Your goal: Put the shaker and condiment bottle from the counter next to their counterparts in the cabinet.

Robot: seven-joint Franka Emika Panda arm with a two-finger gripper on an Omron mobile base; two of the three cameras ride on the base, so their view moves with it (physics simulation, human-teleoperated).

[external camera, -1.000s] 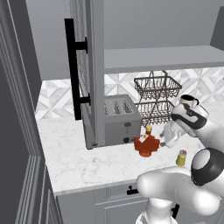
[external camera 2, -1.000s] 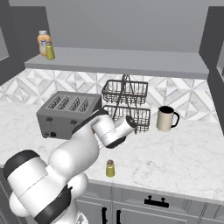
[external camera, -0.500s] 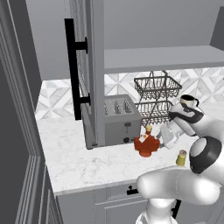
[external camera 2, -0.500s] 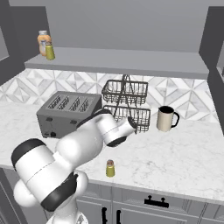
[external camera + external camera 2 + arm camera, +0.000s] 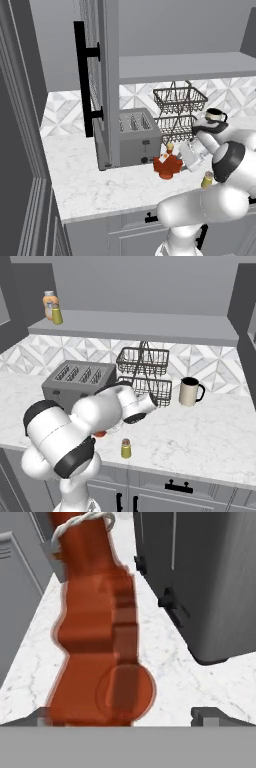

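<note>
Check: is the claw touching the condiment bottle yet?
Cannot tell. In the hand view the condiment bottle sits between the claw tips, but neither fingertip's contact shows.

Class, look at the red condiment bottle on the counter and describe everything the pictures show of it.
The condiment bottle is red, flat and shaped like a maple leaf, with a short neck and a tan-yellow cap. It looks like translucent glass in the hand view. It stands upright on the white marble counter, just in front of the toaster. The tool is right at it, one finger tip beside its edge; whether they touch is unclear.

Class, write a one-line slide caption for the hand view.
Gripper open around the red bottle on the marble counter, beside the toaster.
</note>
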